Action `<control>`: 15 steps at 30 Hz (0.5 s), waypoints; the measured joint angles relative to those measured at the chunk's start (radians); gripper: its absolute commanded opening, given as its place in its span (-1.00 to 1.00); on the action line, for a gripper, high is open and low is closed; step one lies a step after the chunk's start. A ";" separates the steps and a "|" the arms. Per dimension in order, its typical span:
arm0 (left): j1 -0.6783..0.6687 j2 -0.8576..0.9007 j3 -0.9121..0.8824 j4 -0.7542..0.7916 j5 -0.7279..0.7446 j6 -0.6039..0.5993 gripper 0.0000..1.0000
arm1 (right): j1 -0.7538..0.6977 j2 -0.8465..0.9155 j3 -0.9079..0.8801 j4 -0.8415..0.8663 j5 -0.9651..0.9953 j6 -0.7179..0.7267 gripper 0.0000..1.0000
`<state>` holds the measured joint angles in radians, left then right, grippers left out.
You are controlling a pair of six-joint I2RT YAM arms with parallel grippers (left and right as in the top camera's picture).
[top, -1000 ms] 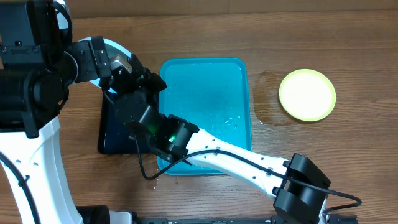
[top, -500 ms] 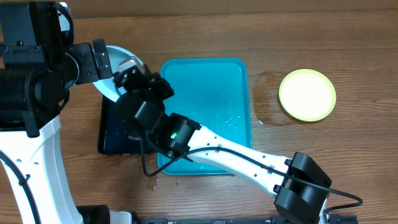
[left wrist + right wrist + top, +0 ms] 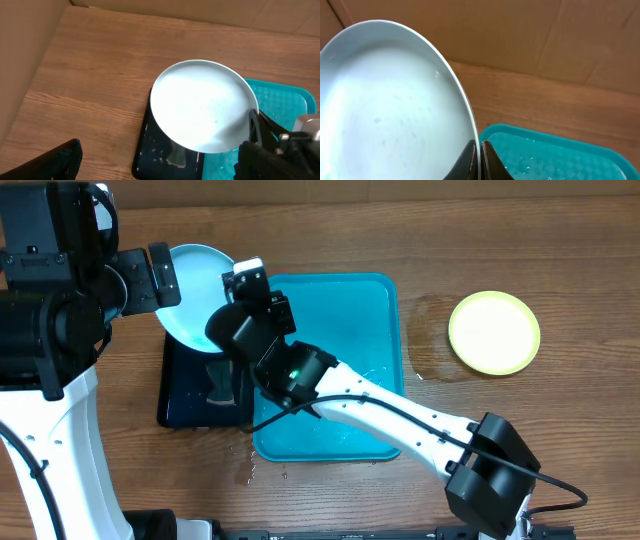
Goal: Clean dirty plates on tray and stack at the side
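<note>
My right gripper (image 3: 238, 288) is shut on the rim of a light-blue plate (image 3: 195, 292) and holds it tilted above the black tray. The right wrist view shows its fingers (image 3: 479, 155) pinching the plate's edge (image 3: 395, 100). The left wrist view shows the same plate (image 3: 202, 105) lifted over the black tray. A pale yellow plate (image 3: 494, 331) lies on the table at the right. The turquoise tray (image 3: 340, 310) is wet and holds no plate. My left gripper (image 3: 160, 165) is open and empty, its fingers wide apart above the plate. A third plate is not in view.
A smaller black tray (image 3: 190, 395) with water drops sits left of the turquoise tray. A wet patch (image 3: 430, 345) marks the wood between the tray and the yellow plate. Cardboard walls stand behind the table.
My right gripper has lowered the light-blue plate toward the black tray, so more of the plate shows. The left arm has stayed still.
</note>
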<state>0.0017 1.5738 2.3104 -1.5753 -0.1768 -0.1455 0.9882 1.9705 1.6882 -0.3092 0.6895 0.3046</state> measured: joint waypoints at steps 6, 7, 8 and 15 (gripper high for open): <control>0.000 0.000 0.000 0.000 0.000 0.000 0.99 | -0.026 -0.034 0.000 -0.022 -0.029 0.018 -0.92; 0.000 0.000 0.000 0.000 0.000 0.000 1.00 | -0.031 -0.047 0.000 -0.025 -0.032 0.021 -0.92; 0.000 0.000 0.000 0.000 0.000 0.000 1.00 | -0.036 -0.058 0.000 -0.025 -0.032 0.021 -0.92; 0.000 0.000 0.000 0.000 0.000 0.000 1.00 | -0.106 -0.140 0.000 -0.090 -0.064 0.031 -0.92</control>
<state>0.0017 1.5738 2.3104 -1.5757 -0.1768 -0.1455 0.8825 1.8309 1.6882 -0.3988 0.6258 0.3359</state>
